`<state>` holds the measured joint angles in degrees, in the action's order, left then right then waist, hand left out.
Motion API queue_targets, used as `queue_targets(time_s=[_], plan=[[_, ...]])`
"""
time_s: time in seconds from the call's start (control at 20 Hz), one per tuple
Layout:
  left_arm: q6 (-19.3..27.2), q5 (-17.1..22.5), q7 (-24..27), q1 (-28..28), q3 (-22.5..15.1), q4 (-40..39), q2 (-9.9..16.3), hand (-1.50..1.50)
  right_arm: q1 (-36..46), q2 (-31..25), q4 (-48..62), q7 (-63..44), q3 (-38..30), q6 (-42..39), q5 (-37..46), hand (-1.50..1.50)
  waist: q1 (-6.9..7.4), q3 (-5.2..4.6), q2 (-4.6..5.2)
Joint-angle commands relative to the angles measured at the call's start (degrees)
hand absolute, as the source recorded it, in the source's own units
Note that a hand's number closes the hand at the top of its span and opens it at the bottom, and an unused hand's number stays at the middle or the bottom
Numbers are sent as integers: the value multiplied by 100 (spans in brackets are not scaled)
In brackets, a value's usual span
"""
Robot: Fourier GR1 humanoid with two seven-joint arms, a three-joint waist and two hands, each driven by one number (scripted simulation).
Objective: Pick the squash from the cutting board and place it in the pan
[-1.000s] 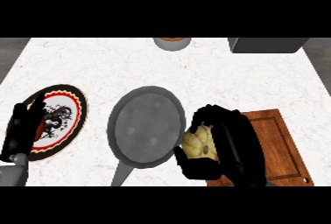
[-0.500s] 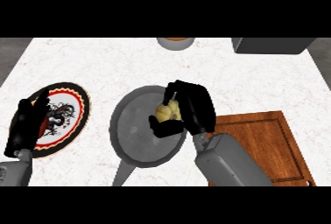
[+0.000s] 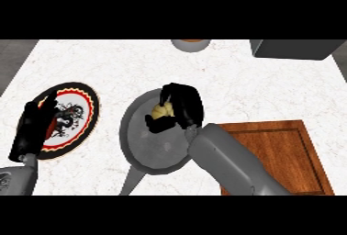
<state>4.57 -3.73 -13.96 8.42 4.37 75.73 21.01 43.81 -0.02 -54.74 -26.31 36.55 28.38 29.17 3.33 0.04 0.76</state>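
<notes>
Holding squash [image 3: 161, 111] over pan [image 3: 146, 147], right hand [image 3: 183, 106]

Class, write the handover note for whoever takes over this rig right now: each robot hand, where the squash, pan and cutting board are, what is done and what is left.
Right robot hand: curled round the squash, held over the far part of the pan.
Left robot hand: fingers straight, holding nothing, over the patterned plate at the left.
Cutting board: right of the pan, no squash on it.
Done: squash picked up and brought over the pan.
Left: release the squash into the pan and withdraw the right robot hand. Whether the squash already touches the pan cannot be told.
</notes>
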Motion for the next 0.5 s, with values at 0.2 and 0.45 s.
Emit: queue_targets(time_s=[0.2,0.45], plan=[[-21,-143,171,445,-125,-320,-118,0,382,2,974,728,350,458,-2040,-150,287,3,114],[-132,-81,185,405,-114,-280,-116,0,320,1,1263,1486,741,948,-2662,-150,371,7,105]])
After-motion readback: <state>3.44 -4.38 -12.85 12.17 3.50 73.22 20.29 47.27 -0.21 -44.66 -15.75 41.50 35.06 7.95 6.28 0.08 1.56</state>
